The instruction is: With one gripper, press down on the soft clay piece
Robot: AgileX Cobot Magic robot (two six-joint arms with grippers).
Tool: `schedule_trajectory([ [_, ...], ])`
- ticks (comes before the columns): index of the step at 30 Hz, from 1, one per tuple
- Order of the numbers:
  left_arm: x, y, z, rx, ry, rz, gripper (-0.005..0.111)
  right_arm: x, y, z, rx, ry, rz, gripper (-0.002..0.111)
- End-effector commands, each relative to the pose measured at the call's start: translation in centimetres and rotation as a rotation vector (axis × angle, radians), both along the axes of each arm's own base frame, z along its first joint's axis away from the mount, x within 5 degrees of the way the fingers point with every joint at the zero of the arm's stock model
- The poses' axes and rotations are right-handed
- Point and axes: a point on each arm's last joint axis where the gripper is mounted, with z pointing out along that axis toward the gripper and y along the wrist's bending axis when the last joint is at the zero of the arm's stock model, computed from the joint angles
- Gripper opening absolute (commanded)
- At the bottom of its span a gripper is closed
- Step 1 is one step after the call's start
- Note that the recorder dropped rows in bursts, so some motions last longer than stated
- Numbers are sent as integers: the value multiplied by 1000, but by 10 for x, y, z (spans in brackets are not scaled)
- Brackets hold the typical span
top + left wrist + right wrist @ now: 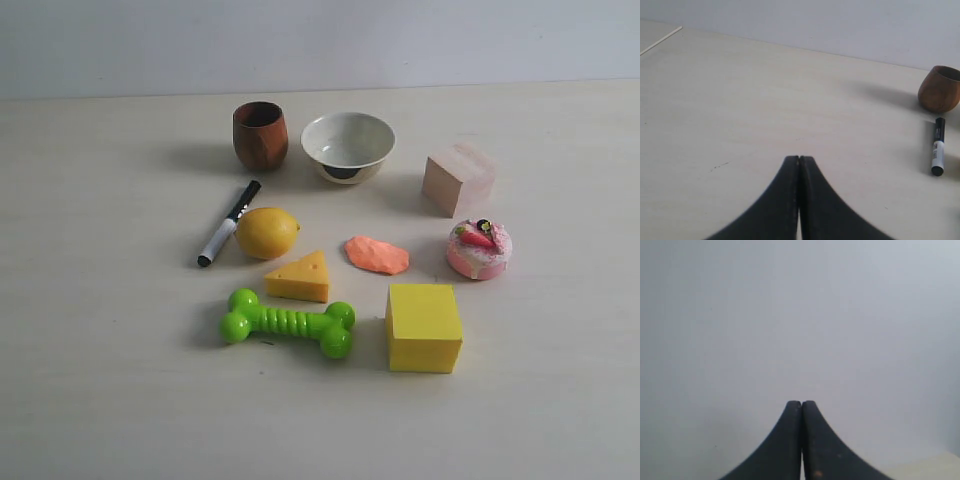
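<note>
While the left end effector (799, 159) and the right end effector (801, 402) are both closed on nothing, the soft clay piece (377, 254) lies near the frame's centre on the desk (100, 380) — between cheese wedge (299, 277) and cake toy (479, 249). It is probably soft and light; press its flat middle from above.

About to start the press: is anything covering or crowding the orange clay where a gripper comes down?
Nothing lies on the soft clay piece. The cheese wedge, cake toy and yellow block sit nearby but apart from it. The left gripper and right gripper are outside the exterior view.
</note>
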Motion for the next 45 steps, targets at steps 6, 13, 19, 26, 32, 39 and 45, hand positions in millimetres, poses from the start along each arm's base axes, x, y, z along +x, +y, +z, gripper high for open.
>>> schedule_trajectory([
  [6, 0, 0, 2, -5, -18, 3, 0, 2, -2, 60, -17, 153, -33, 0],
  [13, 0, 0, 2, -5, -18, 3, 0, 29, -4, 106, -100, 365, -29, 0],
  [19, 0, 0, 2, -5, -18, 3, 0, 69, 16, 123, -287, 576, 190, 0],
  [26, 0, 0, 2, -5, -18, 3, 0, 132, 41, 130, -308, 829, 386, 0],
  [32, 0, 0, 2, -5, -18, 3, 0, 180, 68, 116, -280, 1066, 545, 0],
  [39, 0, 0, 2, -5, -18, 3, 0, 205, 75, 115, -176, 992, 547, 0],
  [45, 0, 0, 2, -5, -18, 3, 0, 203, 78, 109, -103, 1074, 567, 0],
])
